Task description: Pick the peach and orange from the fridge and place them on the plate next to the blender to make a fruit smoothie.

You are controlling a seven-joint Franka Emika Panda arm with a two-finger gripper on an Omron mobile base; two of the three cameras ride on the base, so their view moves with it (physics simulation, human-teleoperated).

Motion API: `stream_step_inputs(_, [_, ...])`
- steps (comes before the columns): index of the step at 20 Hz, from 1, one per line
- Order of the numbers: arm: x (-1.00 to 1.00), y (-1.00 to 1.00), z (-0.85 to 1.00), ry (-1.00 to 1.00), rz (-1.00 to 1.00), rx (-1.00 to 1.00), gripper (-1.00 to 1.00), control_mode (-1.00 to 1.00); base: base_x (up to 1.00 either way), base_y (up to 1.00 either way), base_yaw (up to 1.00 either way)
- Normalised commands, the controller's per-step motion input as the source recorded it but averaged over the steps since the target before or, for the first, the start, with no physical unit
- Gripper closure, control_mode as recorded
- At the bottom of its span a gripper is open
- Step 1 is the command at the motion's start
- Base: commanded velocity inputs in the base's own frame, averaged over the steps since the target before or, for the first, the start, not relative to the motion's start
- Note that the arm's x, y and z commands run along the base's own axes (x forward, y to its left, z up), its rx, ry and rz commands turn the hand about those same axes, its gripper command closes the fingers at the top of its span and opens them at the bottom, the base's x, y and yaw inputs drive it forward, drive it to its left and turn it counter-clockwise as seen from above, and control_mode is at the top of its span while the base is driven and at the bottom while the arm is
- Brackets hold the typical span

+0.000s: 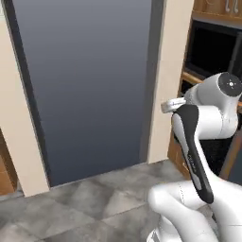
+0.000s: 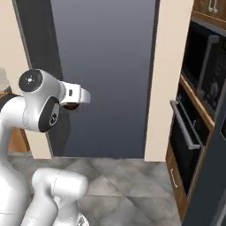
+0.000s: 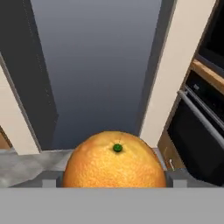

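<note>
The orange (image 3: 114,162), bright with a small green stem dot, sits between my gripper's (image 3: 114,180) two fingers, so the gripper is shut on it. In the right base view the orange (image 2: 70,106) shows as a dark round shape under the white hand (image 2: 78,95), held in the air at about chest height. A doorway (image 1: 90,85) stands straight ahead as a tall flat slate-grey front (image 2: 106,75), with no shelves visible. The peach, the plate and the blender are out of view.
Beige wall panels (image 1: 168,71) flank the doorway. A black built-in oven (image 2: 194,114) with a grey bar handle in wooden cabinets stands to the right. A dark slate panel edge (image 2: 209,176) rises at the near right. Grey tiled floor (image 1: 85,208) lies in front.
</note>
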Motion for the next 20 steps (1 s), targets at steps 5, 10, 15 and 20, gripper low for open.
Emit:
stream_step_inputs(5, [0.0,0.0,0.0,0.0,0.0,0.0,1.0,1.0,-0.26,0.58,1.0])
stream_step_inputs(10, [0.0,0.0,0.0,0.0,0.0,0.0,1.0,1.0,0.5,0.94,0.61])
stream_step_inputs(15, [0.0,0.0,0.0,0.0,0.0,0.0,1.0,1.0,1.0,1.0,0.17])
stream_step_inputs(20, [0.0,0.0,0.0,0.0,0.0,0.0,1.0,1.0,1.0,0.31,0.15])
